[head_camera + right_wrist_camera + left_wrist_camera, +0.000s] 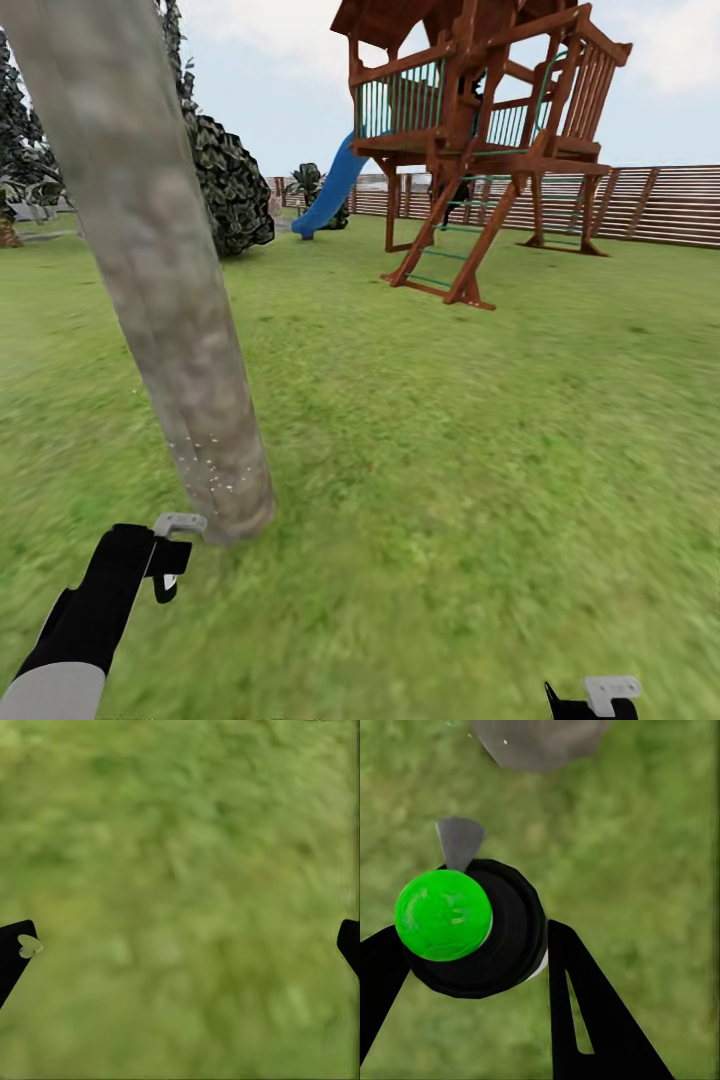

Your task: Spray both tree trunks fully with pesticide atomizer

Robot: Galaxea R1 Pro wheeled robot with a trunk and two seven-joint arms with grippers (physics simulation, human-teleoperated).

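the blurry green grass lawn [480, 450] spreads wide. the thick grey-beige tree trunk [170, 300] carries only a few white pesticide specks [215, 470] near its base, so coverage looks barely begun. the left gripper [472, 945] clamps the black, green-capped atomizer [465, 926] beside the trunk; the right gripper [180, 945] gapes wide, holding nothing.

The left arm [85, 620] is reaching forward and up from the lower left corner of the head view, its black forearm ending in the left gripper [168, 560], whose jaws are clamping the atomizer [472, 926] from both sides, as the left wrist view shows. The right gripper [595, 700] is sitting low at the bottom edge of the head view; in the right wrist view its two black fingers [15, 952] are standing wide apart at opposite edges, gripping nothing.
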